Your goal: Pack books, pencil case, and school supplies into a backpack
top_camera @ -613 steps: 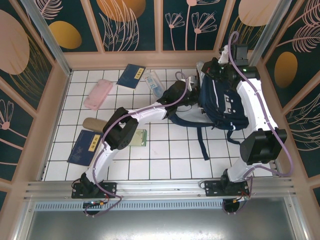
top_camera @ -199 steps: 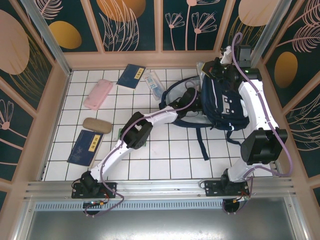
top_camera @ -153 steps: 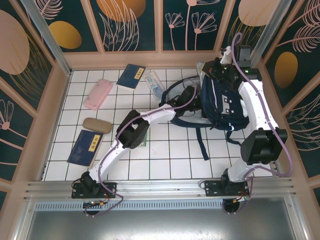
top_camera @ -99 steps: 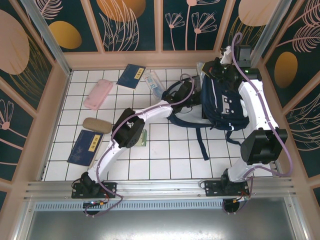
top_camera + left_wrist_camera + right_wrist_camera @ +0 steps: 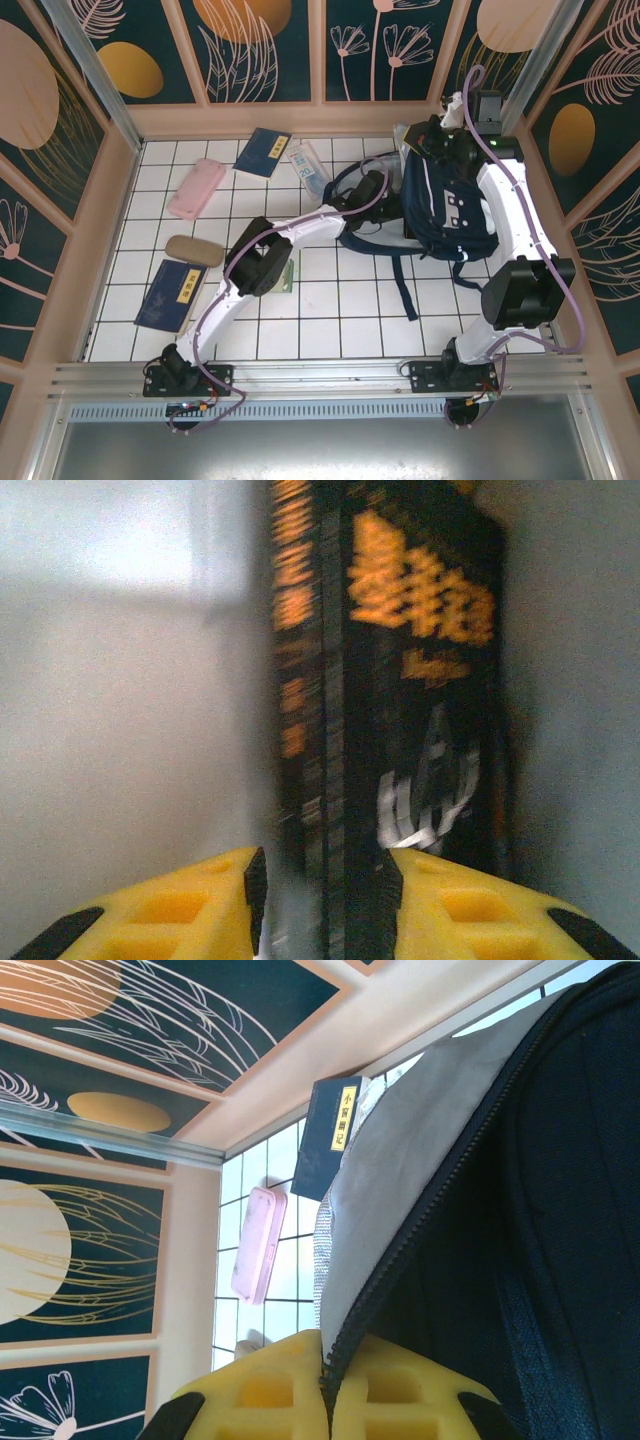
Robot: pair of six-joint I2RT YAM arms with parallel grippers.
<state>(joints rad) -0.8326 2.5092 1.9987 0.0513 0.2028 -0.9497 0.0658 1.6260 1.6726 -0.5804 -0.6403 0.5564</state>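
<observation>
1. Near-left corner of the white tiled table: navy-blue book with a yellow label strip, lying flat, not yet packed. The pale green notepad is half under the left arm's elbow.
2. Further up the left side: tan oval pouch, then the pink oblong pencil case. Both are loose.
3. Right half: large navy-blue fabric backpack with white stripes. The right gripper is pinched tight on its zip edge, which I read as holding the mouth open for loading.
4. The left gripper is inside that mouth with grey lining around it. The black book with gold lettering sits between the yellow fingers. The jaws are partly apart. Can't tell if they're clamped or have let go.
5. Far edge: thin navy-blue booklet and clear plastic packet marked "20", both waiting.
6. Versus a second ago: the left elbow sits further left. The right arm and loose items are unchanged.
</observation>
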